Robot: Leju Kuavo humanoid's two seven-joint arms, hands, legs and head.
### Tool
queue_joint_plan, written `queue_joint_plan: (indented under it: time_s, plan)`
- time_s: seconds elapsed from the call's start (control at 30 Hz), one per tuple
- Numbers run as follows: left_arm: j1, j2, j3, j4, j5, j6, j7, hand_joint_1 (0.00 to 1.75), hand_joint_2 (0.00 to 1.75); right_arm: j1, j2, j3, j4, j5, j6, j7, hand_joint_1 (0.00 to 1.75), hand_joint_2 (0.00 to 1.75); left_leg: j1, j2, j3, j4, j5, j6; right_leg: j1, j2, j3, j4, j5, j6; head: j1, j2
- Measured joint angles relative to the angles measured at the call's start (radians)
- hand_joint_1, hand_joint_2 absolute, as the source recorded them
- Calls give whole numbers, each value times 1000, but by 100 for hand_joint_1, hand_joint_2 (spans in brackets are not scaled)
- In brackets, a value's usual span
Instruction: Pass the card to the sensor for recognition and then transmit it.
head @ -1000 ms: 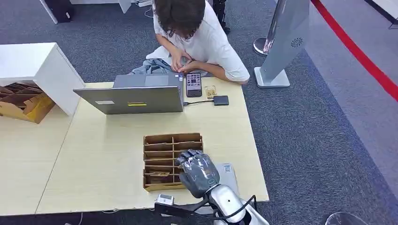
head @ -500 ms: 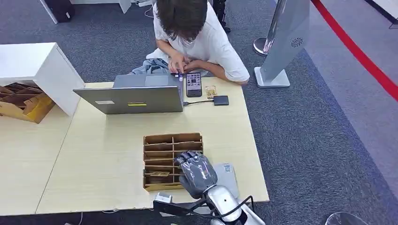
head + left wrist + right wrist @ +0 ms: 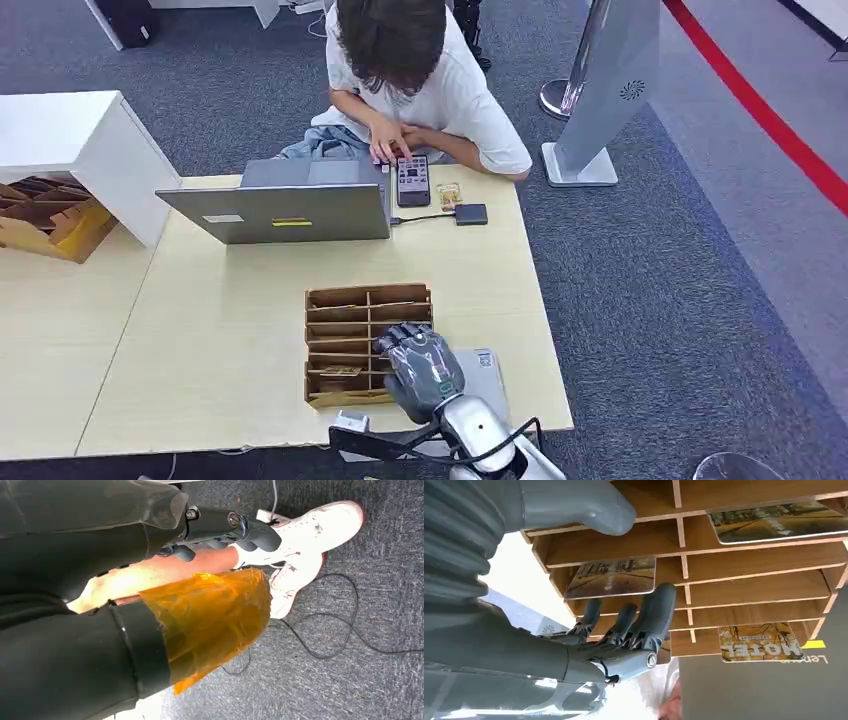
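Observation:
A wooden card rack (image 3: 350, 299) with several slots lies on the pale table (image 3: 220, 340). My right hand (image 3: 425, 372) hovers over its near right corner, hiding the slots there. In the right wrist view my right hand (image 3: 589, 650) has its thumb (image 3: 589, 507) and fingers (image 3: 656, 610) spread on either side of a picture card (image 3: 611, 577) lying in a slot, without gripping it. Two more cards (image 3: 781, 522) (image 3: 759, 642) sit in other slots. A flat grey sensor pad (image 3: 487, 372) lies just right of the rack.
A person sits at the far side of the table touching a phone (image 3: 413, 180), next to an open grey laptop (image 3: 290, 205). A white cabinet (image 3: 80, 150) and cardboard trays (image 3: 45, 215) stand at the left. A small white device (image 3: 350, 424) is fixed to my right arm.
My right hand has shifted only slightly over the rack's near right corner. The person's hands have moved onto the phone.

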Motion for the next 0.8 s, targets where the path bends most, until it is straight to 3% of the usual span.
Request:
queue_joint_plan:
  time_s: [0.8]
  plan:
    - [0,5,-47,0,50,1,8,0,0,0,0,-37,-21,7,-2,-1,93,175,0,0,0,0,0,0,0,0,0,0,0,0,0,0]
